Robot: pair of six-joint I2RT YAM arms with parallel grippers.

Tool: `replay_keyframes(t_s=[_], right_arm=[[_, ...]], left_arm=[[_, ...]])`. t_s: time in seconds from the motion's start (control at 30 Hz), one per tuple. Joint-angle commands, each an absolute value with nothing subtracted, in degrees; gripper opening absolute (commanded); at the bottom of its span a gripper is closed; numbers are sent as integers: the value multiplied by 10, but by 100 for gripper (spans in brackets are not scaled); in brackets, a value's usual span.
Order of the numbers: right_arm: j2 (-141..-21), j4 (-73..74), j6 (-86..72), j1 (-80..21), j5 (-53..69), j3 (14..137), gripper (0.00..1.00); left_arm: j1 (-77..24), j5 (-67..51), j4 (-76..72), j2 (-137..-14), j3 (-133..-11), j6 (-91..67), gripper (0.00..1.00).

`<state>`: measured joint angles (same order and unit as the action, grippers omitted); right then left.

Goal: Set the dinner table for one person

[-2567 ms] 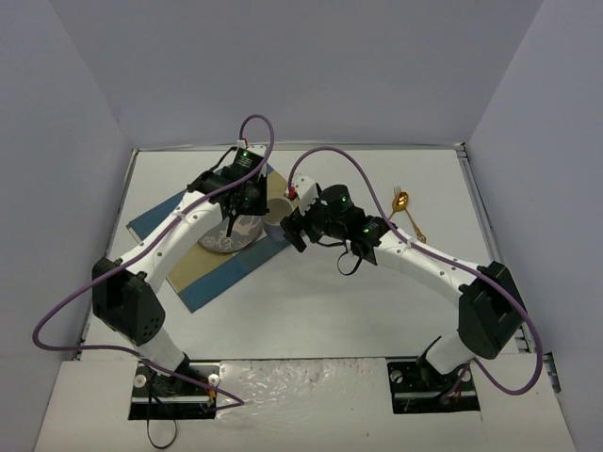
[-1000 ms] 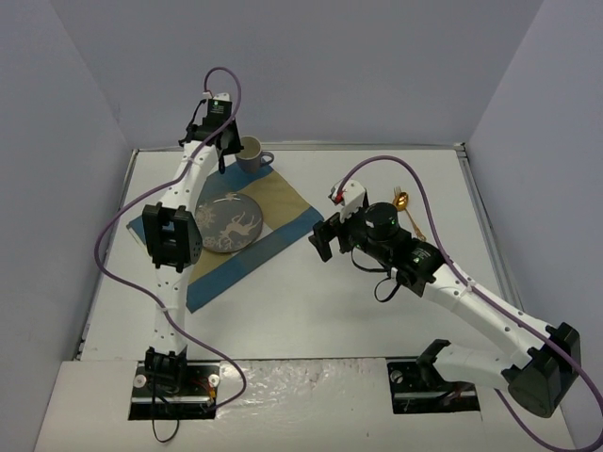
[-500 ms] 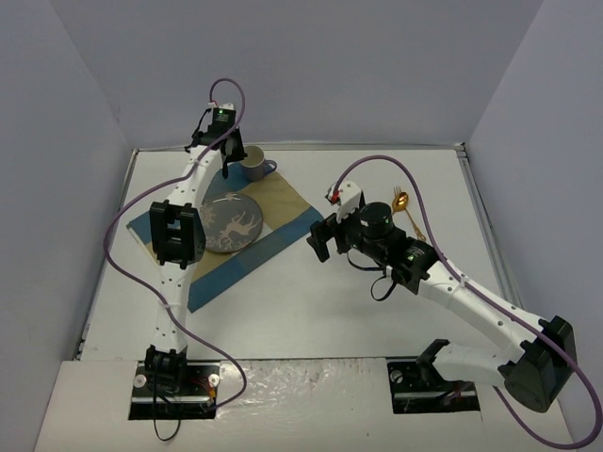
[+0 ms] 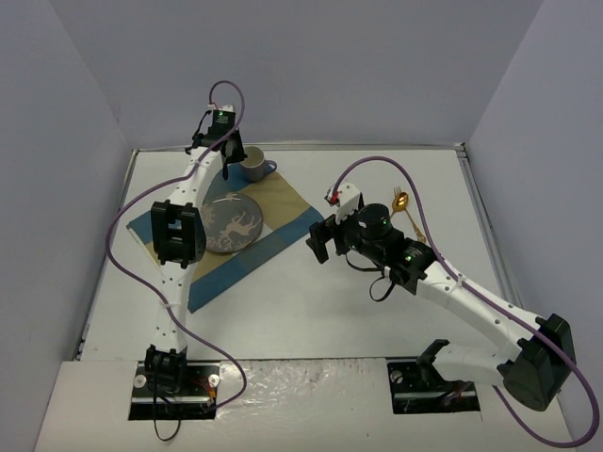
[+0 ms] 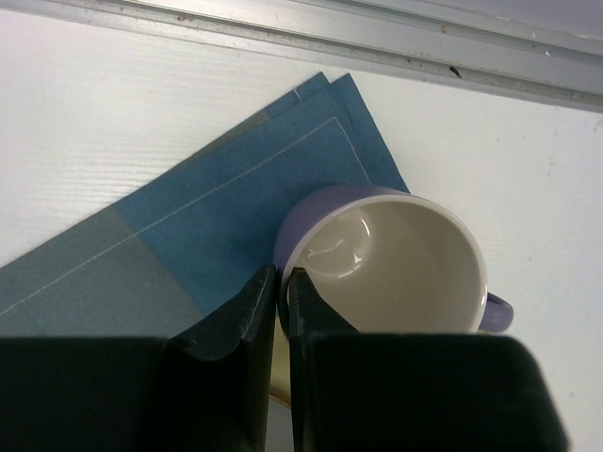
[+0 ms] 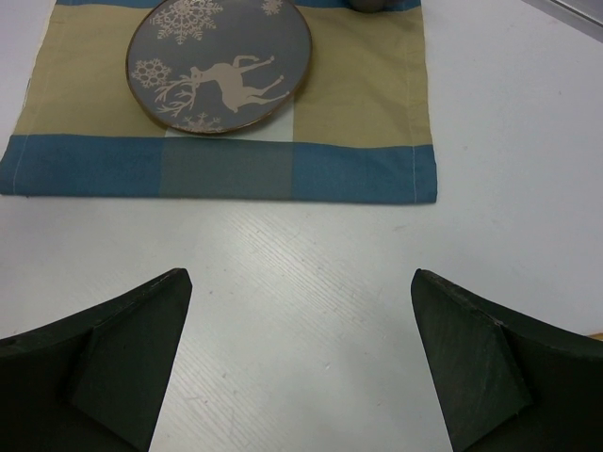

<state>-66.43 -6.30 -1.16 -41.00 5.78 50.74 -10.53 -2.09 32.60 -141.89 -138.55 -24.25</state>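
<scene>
Arms differ from above: the left stretches far back, left gripper [image 4: 229, 162] pinched on the rim of the mug [image 4: 252, 169] at the far corner of the placemat [image 4: 283, 202], beyond the plate [image 4: 231, 222]; moments ago that mug was farther from the back edge. The right bends over the white dinner table [image 4: 311, 311], right gripper [image 4: 320, 240] beside the placemat. Left wrist: closed jaws clamp the mug's wall. Right wrist: fingers spread wide, empty.

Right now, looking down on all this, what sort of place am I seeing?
Most likely a robotics test cell, not a dining room: a white table boxed in by bare walls, a left arm and right arm bolted at its near edge, and one staged setting of placemat, plate and mug.
</scene>
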Motion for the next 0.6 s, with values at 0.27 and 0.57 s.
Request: replay_keyframes(t_s=[0.27,0.57], right_arm=[[-668,-112,-22,-407,52,503,100],[-665,-119,-28,-407,47,499,100]], left_arm=[[-96,-27,257,-1397,-1429,-261,20],[-96,-39,253,-1387,-1423,-261,51]])
